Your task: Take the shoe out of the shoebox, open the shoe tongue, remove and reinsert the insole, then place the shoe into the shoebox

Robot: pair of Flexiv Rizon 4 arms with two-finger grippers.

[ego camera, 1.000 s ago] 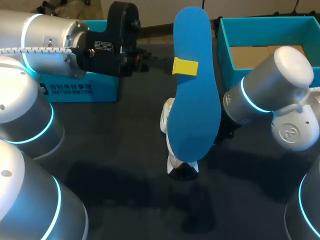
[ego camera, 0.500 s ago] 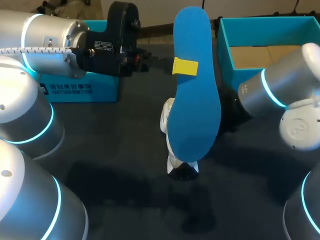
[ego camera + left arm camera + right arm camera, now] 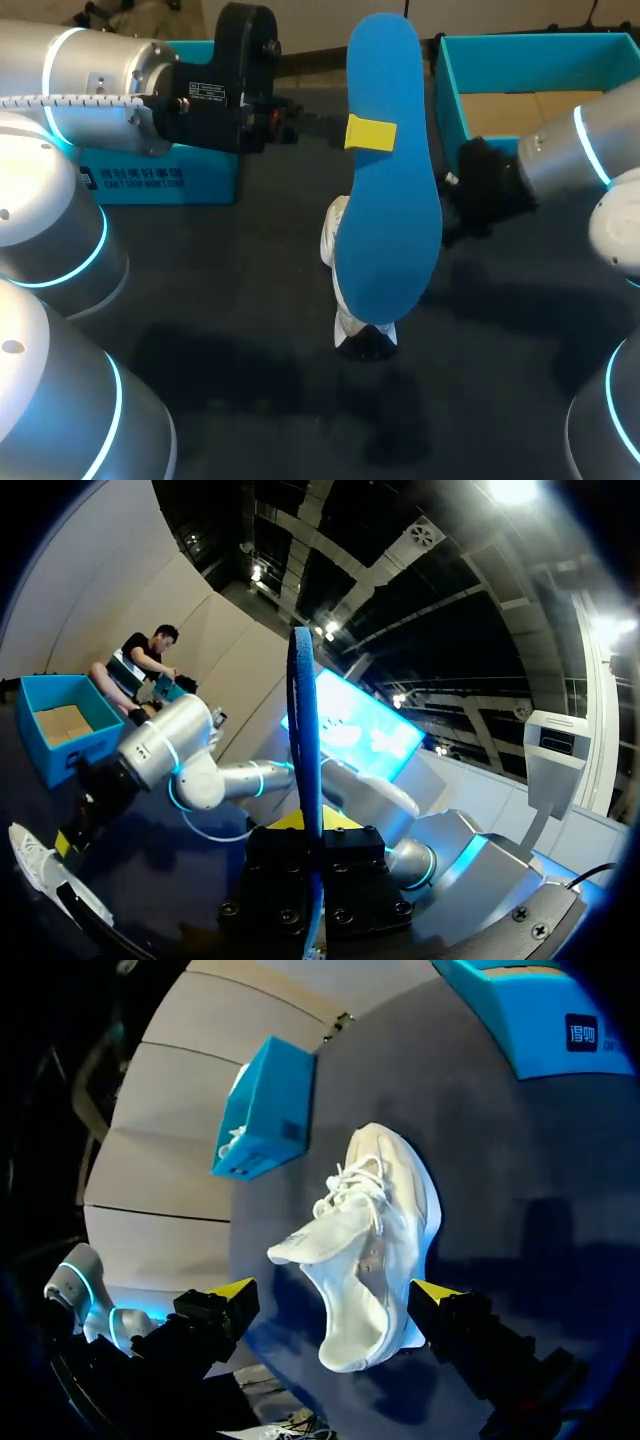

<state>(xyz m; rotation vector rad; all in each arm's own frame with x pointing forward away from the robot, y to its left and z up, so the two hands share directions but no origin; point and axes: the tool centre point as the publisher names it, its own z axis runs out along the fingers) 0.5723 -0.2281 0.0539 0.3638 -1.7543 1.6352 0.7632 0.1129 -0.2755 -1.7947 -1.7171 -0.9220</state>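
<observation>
insole (image 3: 388, 170) clamped by left pincer (image 3: 369, 133) hides shoe (image 3: 370, 1250) overhead; spread right pincer (image 3: 335, 1292) sees it.

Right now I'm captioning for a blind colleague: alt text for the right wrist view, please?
A white shoe lies on the dark table just ahead of the right gripper, between its open yellow-tipped fingers; a blue box sits beyond it.

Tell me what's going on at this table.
The left hand is clamped on the blue insole and holds it upright above the table. The white shoe lies on the table underneath, with its tongue apparently folded out. The right hand hangs open, and the shoe sits ahead of its spread fingers, untouched. The open shoebox sits at the back right.
</observation>
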